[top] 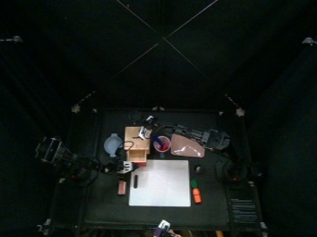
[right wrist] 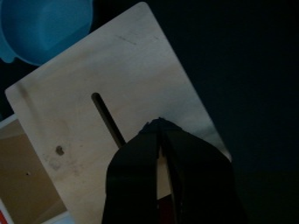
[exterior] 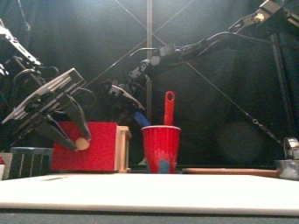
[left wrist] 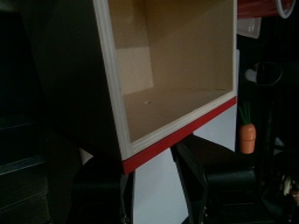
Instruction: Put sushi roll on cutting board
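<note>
The white cutting board point(top: 158, 182) lies flat at the table's front and fills the foreground of the front view point(exterior: 149, 192). I cannot make out the sushi roll in any view. My left gripper point(exterior: 65, 133) is closed at the left, on the round knob of a red box point(exterior: 91, 144). Its wrist view shows the jaws point(left wrist: 152, 188) below the box's wooden inside point(left wrist: 170, 61), with the cutting board point(left wrist: 163, 179) underneath. My right gripper point(right wrist: 163, 140) is shut on nothing above the box's wooden top; it has reached across the middle point(exterior: 122, 92).
A red cup point(exterior: 162, 147) holding a red utensil point(exterior: 169, 105) stands beside the box. A blue bowl point(right wrist: 47, 26) sits by the box. A small orange piece point(top: 196, 195) lies right of the board and a reddish-brown piece point(top: 121, 187) left of it.
</note>
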Robot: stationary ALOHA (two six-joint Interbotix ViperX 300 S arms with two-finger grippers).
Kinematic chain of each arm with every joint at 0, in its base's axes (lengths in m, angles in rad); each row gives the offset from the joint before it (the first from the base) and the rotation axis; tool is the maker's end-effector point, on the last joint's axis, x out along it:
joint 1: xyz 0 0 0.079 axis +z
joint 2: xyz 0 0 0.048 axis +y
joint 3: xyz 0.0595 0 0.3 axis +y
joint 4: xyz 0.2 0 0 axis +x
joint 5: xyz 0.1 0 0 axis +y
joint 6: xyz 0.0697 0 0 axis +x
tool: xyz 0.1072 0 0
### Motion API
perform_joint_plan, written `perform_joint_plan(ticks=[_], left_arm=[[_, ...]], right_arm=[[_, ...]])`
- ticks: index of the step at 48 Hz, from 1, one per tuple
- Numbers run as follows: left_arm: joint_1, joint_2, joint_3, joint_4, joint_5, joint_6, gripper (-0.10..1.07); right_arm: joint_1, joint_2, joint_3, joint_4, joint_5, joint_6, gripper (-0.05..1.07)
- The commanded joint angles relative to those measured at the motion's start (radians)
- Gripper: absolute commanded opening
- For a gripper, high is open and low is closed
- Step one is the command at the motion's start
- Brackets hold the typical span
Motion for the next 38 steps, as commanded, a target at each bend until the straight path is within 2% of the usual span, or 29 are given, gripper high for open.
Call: perform_joint_plan(ticks=[1, 9, 19, 38], left_arm=[[-0.012, -0.011, -0.023, 0.005, 0.002, 0.006, 0.66], [-0.011, -0.011, -0.023, 0.006, 0.000, 0.005, 0.71], [-0.012, -0.006, -0.029, 0.006, -0.003, 0.005, 0.85], [-0.031, -0.051, -0.028, 0.032, -0.006, 0.006, 0.86]], right_arm=[[-0.003, -0.009, 0.002, 0.002, 0.009, 0.000, 0.05], [-0.003, -0.009, 0.003, 0.002, 0.009, 0.000, 0.05], [-0.002, -0.006, 0.002, 0.002, 0.009, 0.000, 0.05], [0.002, -0.009, 0.000, 0.002, 0.017, -0.002, 0.05]])
